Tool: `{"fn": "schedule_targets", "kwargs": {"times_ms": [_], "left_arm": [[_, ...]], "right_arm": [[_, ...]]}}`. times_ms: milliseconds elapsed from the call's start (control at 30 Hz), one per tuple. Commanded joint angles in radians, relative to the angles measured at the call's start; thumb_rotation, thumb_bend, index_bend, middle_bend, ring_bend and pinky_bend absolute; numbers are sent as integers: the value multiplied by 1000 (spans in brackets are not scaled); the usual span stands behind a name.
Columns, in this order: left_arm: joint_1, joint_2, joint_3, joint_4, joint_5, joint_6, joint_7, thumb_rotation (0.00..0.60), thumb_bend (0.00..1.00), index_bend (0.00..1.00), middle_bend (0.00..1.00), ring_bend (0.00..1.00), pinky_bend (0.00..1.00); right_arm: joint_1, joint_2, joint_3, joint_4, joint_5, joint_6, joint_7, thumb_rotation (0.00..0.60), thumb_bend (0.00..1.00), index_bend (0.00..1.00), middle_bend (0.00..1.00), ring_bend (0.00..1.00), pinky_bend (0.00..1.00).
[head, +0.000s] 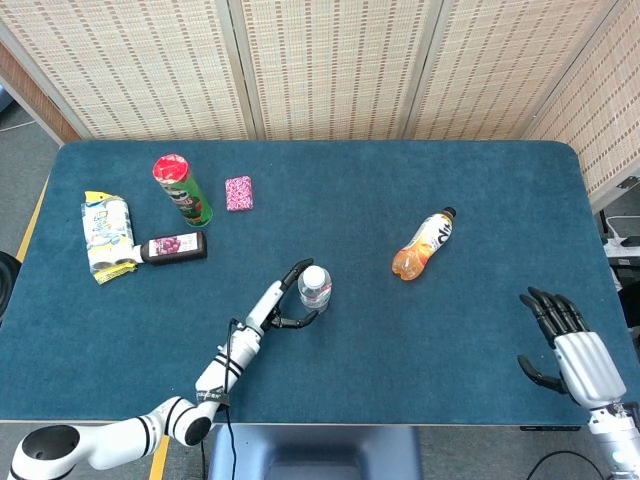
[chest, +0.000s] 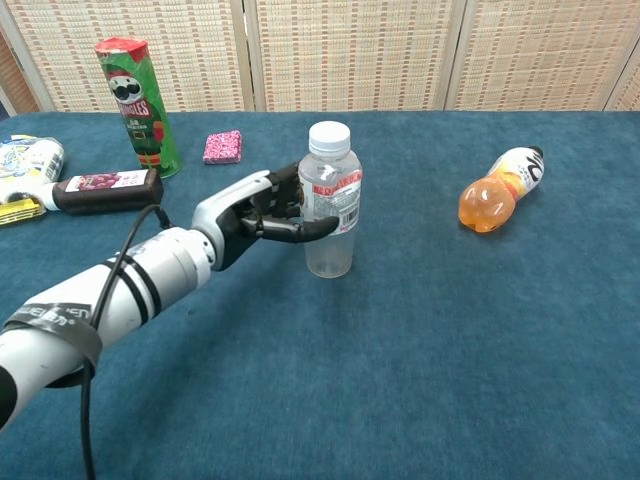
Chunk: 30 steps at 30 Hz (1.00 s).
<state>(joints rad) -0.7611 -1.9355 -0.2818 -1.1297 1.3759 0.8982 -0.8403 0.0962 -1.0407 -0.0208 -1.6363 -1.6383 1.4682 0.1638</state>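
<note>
Teal-blue table (head: 480, 180). Clear water bottle (chest: 329, 205): white cap, red-white label. Orange bottle (head: 423, 245) right of it; green, red-lidded can (head: 181, 189) far left; pink pouch (head: 239, 193), possibly speckled.

So the water bottle (chest: 329, 200) stands upright mid-surface (head: 330, 180), with the left hand (chest: 262, 212) right up against its left side, fingers reaching around it. The juice bottle (head: 424, 244) lies on its side off to the right, further back. The chips can (head: 181, 189), small pouch (head: 239, 192), tube (head: 174, 247) and snack pack (head: 108, 235) cluster at the far left, and the right hand (head: 575, 349) sits at the near right edge.
</note>
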Motion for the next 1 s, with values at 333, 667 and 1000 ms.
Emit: {"fn": "schedule_targets", "kwargs": {"times_ms": [333,667,1000], "left_arm": [[-67,-64,-43,77,-40,-33,18,600,319,0,3,0,7],[-84,-87,-57,101,-44,-18,-10,600,313,364,450,132,31],[-67,-81,-69,77,-70,-1,-37,600,420,511,605,246,98]], "right_arm": [[1,10,-1,-2,2,-6,13,600,261,0,0,0,0],[2,12,0,-1,5,-8,18,600,260,0,0,0,0],[34,-22,11,5,-34,-16,34,600,262,0,0,0,0]]}}
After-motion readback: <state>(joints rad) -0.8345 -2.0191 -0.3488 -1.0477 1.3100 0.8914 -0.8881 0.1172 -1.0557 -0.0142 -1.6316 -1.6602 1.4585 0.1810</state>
